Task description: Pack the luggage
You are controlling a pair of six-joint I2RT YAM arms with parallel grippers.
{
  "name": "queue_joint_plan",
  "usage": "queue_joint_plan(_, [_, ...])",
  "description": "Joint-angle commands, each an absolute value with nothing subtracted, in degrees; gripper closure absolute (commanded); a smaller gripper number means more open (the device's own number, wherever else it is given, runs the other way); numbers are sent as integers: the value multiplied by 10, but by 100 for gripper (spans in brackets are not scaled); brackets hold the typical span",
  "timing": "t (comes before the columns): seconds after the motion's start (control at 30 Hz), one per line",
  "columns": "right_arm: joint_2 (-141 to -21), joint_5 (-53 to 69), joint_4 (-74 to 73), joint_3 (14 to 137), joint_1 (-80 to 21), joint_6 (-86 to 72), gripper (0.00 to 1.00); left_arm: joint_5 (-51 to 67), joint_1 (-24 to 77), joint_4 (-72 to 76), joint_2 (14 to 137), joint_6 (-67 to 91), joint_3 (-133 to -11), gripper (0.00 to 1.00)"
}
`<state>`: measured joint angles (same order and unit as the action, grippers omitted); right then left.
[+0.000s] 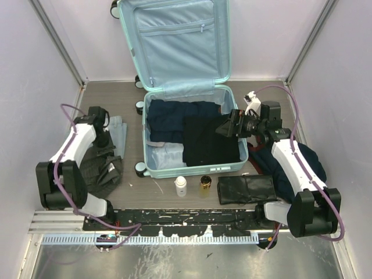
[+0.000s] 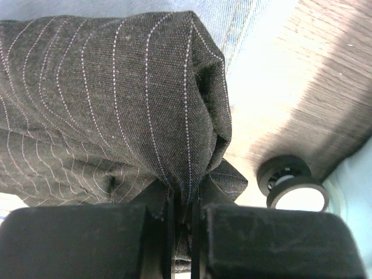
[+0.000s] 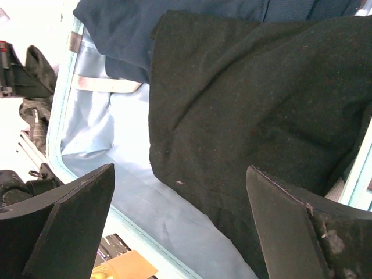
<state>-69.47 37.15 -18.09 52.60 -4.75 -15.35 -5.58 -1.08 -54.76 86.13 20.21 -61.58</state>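
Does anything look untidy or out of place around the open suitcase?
The dark grey pinstriped garment lies crumpled on the table, left of the mint-blue hard-shell suitcase, with one fold pinched in the left end effector.

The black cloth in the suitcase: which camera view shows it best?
Top view: the whole black cloth lies in the suitcase. The right wrist view shows it close but cropped; the left wrist view does not show it.
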Motion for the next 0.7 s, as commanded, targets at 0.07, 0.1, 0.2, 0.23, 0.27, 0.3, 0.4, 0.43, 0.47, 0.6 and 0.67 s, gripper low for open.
queue_joint_plan(0.07, [-667, 374, -165, 516, -46, -161, 2, 67, -50, -581, 765, 137, -670, 100])
queue_joint_plan(0.1, [-666, 374, -165, 514, -46, -163, 2, 103, -49, -581, 761, 133, -688, 100])
queue_joint_plan(0.2, [-666, 378, -161, 504, -45, -170, 3, 160, -23, -592, 765, 131, -734, 100])
queue_joint_plan(0.23, [-666, 381, -159, 500, -45, -174, 3, 176, -14, -593, 768, 128, -746, 100])
queue_joint_plan(0.27, [-665, 382, -158, 496, -46, -177, 3, 184, -5, -595, 771, 127, -756, 100])
queue_joint_plan(0.3, [-665, 382, -157, 493, -45, -177, 3, 193, 4, -598, 774, 129, -765, 100])
queue_joint_plan(0.4, [-662, 379, -161, 494, -45, -174, 3, 217, 33, -603, 778, 132, -781, 100])
queue_joint_plan(0.43, [-662, 378, -164, 498, -45, -169, 3, 225, 46, -605, 778, 135, -786, 100])
queue_joint_plan(0.47, [-660, 375, -170, 502, -46, -164, 3, 231, 60, -605, 778, 140, -794, 100])
queue_joint_plan(0.6, [-660, 369, -178, 509, -45, -155, 3, 250, 124, -585, 781, 169, -817, 100])
queue_joint_plan(0.67, [-659, 367, -178, 510, -44, -153, 3, 251, 159, -572, 789, 186, -830, 100])
